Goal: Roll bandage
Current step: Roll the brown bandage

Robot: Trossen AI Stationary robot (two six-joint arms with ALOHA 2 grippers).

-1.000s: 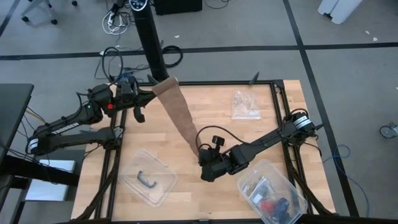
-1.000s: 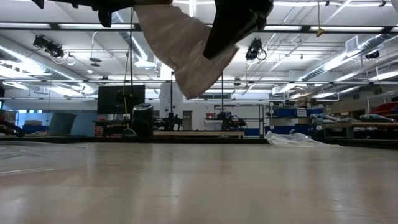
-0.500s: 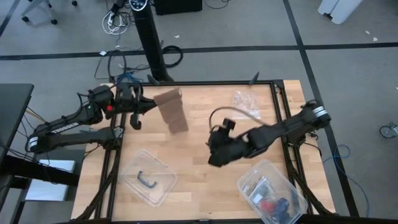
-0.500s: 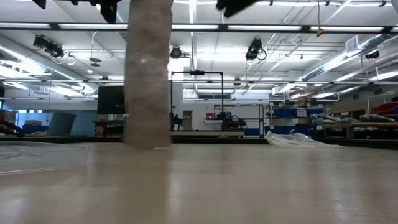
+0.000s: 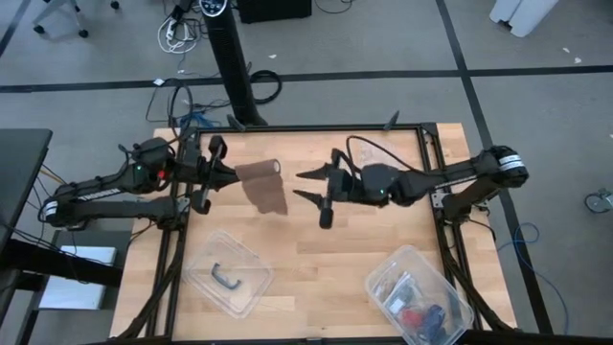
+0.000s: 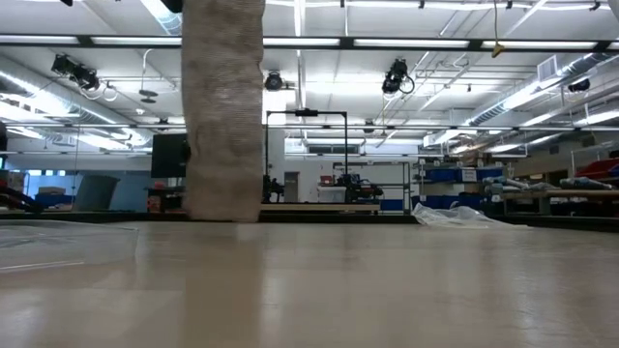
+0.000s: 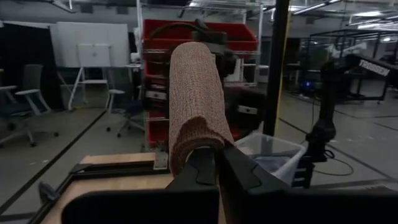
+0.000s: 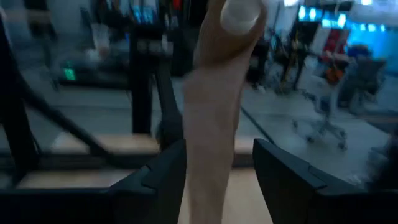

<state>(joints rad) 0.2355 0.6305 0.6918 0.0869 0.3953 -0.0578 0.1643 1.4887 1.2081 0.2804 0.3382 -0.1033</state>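
Swung up and back toward the strip since a second ago, right gripper [image 5: 308,186], fingers now spread and empty, no longer down at the strip's lower end. Let go and dropped straight, bandage [image 5: 263,185], no more slanting across the table.

Far left: left gripper [image 5: 216,172] pinching the bandage's top end, fingers pressed tight on the fabric, plain in the left wrist view. Partly rolled there, with a loose tail hanging, lower end reaching about to the table [image 5: 335,278] in the low view; touching or just clear, cannot tell.

Centre: open right fingers level with the hanging strip, just beside it, pointing at it, not touching from above. Bandage framed between those fingers in the right wrist view, but farther off.

Front left, tub [image 5: 228,273], well apart. Front right, a second bin [image 5: 418,293] of odds and ends. Back right, small bag [image 5: 379,161].

Rolling begun, by the look of it. Risks: free end swinging as the right fingers close, so a missed or skewed catch; a crooked grab giving a coned, loose roll; a tug pulling fabric out of the left pinch.
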